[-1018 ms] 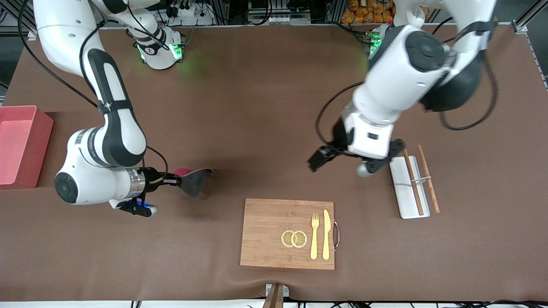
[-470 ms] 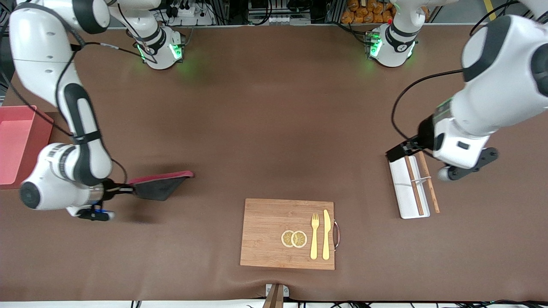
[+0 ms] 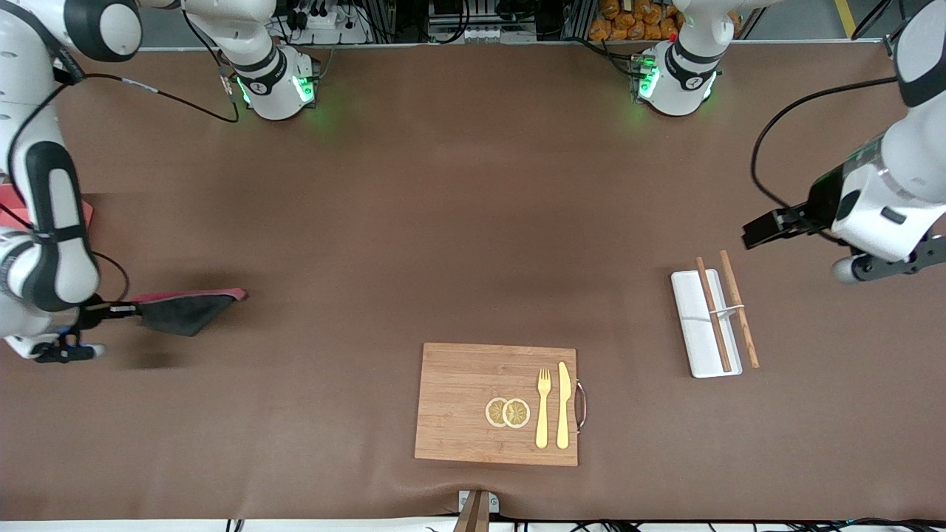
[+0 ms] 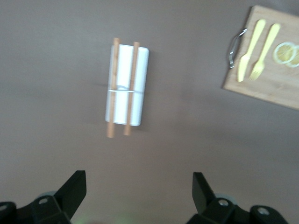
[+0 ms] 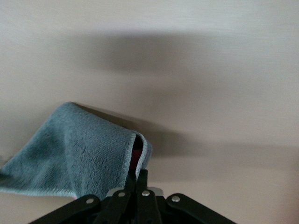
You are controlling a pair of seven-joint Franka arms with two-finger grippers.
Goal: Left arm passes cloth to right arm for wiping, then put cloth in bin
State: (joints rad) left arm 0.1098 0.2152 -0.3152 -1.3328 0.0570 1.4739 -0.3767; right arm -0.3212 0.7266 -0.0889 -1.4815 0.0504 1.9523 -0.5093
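Cloth: you see the cloth (image 3: 183, 310) hanging from the right gripper above the bare table near the right arm's end, its magenta-red face up and its dark grey face below; in the right wrist view the cloth (image 5: 74, 154) drapes as a grey fold with a sliver of red inside the crease.

Right gripper: the right gripper (image 3: 131, 309) is pinched tight on one corner of the cloth; in its own wrist view the right gripper (image 5: 138, 179) shows its fingers pressed together on the fabric edge.

Bin: only a small pink-red corner of the bin (image 3: 86, 211) shows to you past the right arm at the right arm's end of the table; the cloth is apart from it, nearer to the front camera.

Left gripper: the left gripper (image 3: 761, 229) is spread wide and empty, in the air over bare table toward the left arm's end; the left wrist view shows the left gripper (image 4: 139, 189) with its fingers (image 4: 74, 186) well apart.

Tray: a white tray (image 3: 691, 325) lies near the left arm's end with chopsticks (image 3: 712, 314) on it.

Cutting board: a wooden cutting board (image 3: 458, 403) lies nearest the front camera, carrying two lemon slices (image 3: 507, 412), a yellow fork (image 3: 543, 408) and a yellow knife (image 3: 563, 405).
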